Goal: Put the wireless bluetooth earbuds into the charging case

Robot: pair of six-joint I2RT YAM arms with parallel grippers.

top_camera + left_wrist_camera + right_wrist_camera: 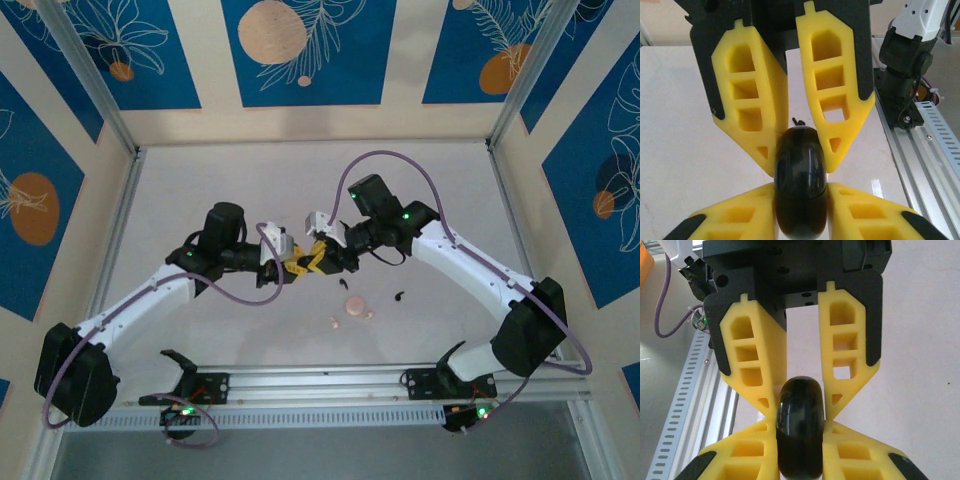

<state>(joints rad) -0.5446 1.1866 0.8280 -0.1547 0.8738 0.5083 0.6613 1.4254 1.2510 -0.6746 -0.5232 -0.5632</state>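
Narrowly set, both jaws clamp one black charging case (800, 190) between them, left gripper (801, 162) and right gripper (801, 407) meeting tip to tip. A black earbud (400, 296) and pink earbuds (335, 322) lie loose on the table (250, 180) near the right jaws.

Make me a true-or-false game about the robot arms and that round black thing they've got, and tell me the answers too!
1. The left gripper and the right gripper both pinch the black case. True.
2. The black case lies flat on the table. False: it is held up between the two grippers.
3. Small pink pieces lie on the table. True.
4. The gripper fingers are blue. False: they are yellow.
5. A black earbud lies on the table near the pink pieces. True.
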